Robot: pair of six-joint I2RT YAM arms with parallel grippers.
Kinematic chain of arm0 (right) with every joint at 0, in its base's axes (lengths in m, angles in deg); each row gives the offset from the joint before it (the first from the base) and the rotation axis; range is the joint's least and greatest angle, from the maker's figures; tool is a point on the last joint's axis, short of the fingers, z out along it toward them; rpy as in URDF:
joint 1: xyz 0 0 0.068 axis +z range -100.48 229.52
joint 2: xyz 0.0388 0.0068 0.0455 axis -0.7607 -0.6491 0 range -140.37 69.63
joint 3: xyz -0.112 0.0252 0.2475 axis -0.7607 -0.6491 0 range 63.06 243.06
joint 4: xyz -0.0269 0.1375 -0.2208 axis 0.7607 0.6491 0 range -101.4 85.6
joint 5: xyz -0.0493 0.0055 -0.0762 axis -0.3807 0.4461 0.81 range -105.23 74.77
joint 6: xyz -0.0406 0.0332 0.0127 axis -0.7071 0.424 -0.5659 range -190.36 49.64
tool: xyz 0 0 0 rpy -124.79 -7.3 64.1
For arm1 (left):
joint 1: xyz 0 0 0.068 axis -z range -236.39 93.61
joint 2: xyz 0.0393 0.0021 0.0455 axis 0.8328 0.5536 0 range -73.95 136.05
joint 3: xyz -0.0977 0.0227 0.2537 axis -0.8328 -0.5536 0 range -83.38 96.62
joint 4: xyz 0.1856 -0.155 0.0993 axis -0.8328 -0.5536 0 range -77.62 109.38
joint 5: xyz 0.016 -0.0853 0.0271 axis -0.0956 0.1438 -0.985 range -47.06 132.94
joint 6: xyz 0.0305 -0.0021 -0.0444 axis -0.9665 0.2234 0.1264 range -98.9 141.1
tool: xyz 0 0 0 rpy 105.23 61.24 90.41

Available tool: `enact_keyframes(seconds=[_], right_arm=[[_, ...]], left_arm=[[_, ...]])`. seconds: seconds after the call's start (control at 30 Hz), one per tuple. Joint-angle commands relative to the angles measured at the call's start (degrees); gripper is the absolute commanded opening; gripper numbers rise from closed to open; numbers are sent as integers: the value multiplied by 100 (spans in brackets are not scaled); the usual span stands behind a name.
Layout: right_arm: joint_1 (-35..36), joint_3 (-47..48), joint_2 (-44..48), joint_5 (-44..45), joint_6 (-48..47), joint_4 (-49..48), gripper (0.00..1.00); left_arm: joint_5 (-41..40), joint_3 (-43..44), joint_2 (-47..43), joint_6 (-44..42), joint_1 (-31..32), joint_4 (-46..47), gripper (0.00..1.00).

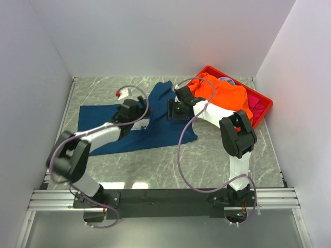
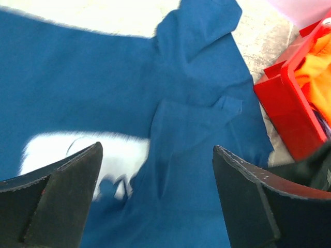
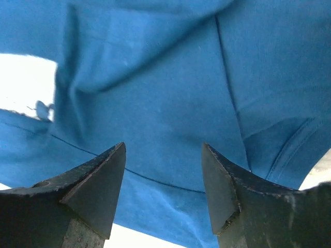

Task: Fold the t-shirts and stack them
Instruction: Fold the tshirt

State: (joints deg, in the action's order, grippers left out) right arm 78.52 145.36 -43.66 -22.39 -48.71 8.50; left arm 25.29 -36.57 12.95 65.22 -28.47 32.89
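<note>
Both arms hover over the rumpled navy t-shirt (image 1: 160, 133), left gripper (image 2: 158, 191) spread wide, right gripper (image 3: 163, 181) open too, neither pinching any cloth.

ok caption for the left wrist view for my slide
Open left fingers over the rumpled navy t-shirt, red crate holding an orange t-shirt at right

Bright, even light from overhead in the top view, and there's glare: two white patches bounce off the polished surface (image 1: 155, 165) near the front rail. Shadows under the arms are soft. Down at the left wrist, the navy t-shirt (image 2: 196, 77) reads vivid blue, its pale print (image 2: 77, 152) blown out to pure white, and the red crate (image 2: 289, 113) is smeared at the edge. The left claw (image 2: 158, 150) looks dark and slightly soft. At the right wrist, the right claw (image 3: 163, 147) is murky, with the background burnt white on the left.
</note>
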Motion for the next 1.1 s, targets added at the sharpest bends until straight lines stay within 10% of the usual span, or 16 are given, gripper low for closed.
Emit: enact_keyframes(seconds=[0.0, 0.5, 1.07], right_arm=[[36, -144, 238, -84, 111, -294, 67], [45, -417, 89, -198, 138, -478, 66], [36, -505, 44, -189, 147, -531, 65]], left_arm=[[297, 880, 747, -491, -15, 274, 92], [113, 2570, 2867, -870, -15, -95, 75], [279, 2825, 3264, -800, -15, -279, 43]])
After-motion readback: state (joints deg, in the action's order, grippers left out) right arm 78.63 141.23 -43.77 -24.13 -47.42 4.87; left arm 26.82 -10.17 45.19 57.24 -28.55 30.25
